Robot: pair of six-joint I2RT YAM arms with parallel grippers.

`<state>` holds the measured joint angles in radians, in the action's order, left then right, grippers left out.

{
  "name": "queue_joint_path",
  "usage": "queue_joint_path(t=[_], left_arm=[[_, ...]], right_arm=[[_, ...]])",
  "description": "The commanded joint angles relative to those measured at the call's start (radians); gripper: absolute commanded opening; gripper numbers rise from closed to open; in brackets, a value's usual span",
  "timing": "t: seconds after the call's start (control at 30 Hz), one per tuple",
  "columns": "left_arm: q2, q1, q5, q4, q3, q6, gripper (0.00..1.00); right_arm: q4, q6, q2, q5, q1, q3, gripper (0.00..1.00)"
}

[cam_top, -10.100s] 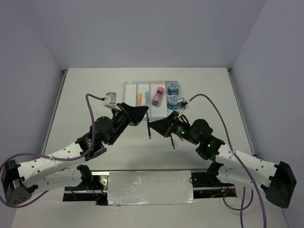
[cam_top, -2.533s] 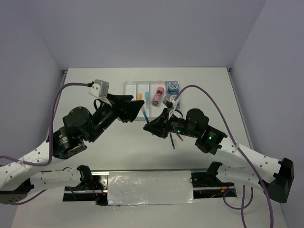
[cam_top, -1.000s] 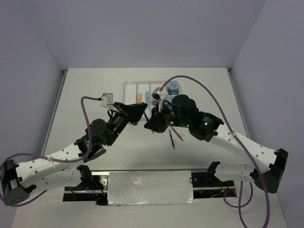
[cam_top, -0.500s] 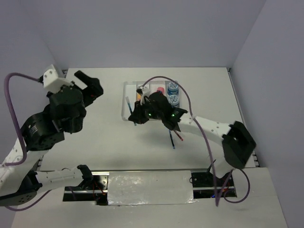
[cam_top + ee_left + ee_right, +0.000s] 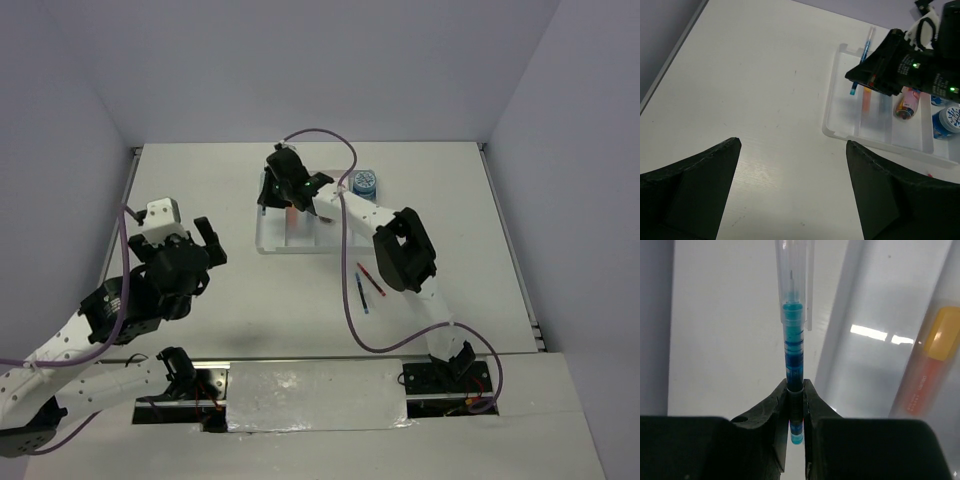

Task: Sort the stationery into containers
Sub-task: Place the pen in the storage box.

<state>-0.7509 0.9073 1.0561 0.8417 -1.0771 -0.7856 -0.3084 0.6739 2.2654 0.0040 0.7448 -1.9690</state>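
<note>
Right wrist view: right gripper [image 5: 795,388] clamps thin blue clear-barrelled pen [image 5: 793,335] over clear plastic divided tray [image 5: 875,141].
Left gripper [image 5: 792,144]: wide, left of tray.

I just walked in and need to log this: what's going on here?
The right end effector is shut on a blue pen, holding it above the clear tray's leftmost compartment, not yet released. The left end effector hangs open over the table, holding nothing. A red pen and a second blue pen lie unsorted on the table.
</note>
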Motion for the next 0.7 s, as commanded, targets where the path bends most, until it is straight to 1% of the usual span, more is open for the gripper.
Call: queue_joint_path(t=[0.0,0.13,0.23,0.27,0.33,0.37,0.43,0.47,0.5,0.63,0.67], left_arm=[[-0.004,0.033,0.007,0.008,-0.032,0.011,0.99],[0.012,0.035,-0.001,0.001,-0.027,0.017,0.99],[0.039,0.035,-0.005,-0.006,-0.021,0.022,0.99],[0.041,0.035,-0.004,-0.004,-0.021,0.022,0.99],[0.047,0.038,-0.004,-0.003,-0.021,0.020,0.99],[0.050,0.041,-0.002,0.002,-0.023,0.019,0.99],[0.051,0.047,0.001,0.003,-0.023,0.017,0.99],[0.053,0.050,0.001,0.007,-0.023,0.016,0.99],[0.053,0.051,0.002,0.008,-0.023,0.014,0.99],[0.051,0.061,0.012,0.017,-0.027,0.005,0.99],[0.053,0.061,0.015,0.022,-0.027,0.000,0.99]], right_arm=[[-0.123,0.042,0.056,0.031,-0.005,-0.064,0.06],[-0.074,0.056,0.049,0.005,-0.015,0.019,0.10],[-0.064,0.055,0.059,0.002,-0.015,0.036,0.16],[-0.066,0.052,0.065,-0.018,-0.016,0.036,0.22],[-0.075,0.047,0.081,-0.030,-0.016,0.029,0.27],[-0.074,0.043,0.083,-0.042,-0.016,0.027,0.35],[-0.078,0.042,0.085,-0.048,-0.016,0.025,0.41],[-0.071,0.041,0.080,-0.056,-0.016,0.030,0.46],[-0.074,0.035,0.076,-0.059,-0.015,0.030,0.49],[-0.064,0.030,0.014,-0.050,-0.016,0.056,0.51],[-0.052,0.027,-0.010,-0.050,-0.016,0.083,0.51]])
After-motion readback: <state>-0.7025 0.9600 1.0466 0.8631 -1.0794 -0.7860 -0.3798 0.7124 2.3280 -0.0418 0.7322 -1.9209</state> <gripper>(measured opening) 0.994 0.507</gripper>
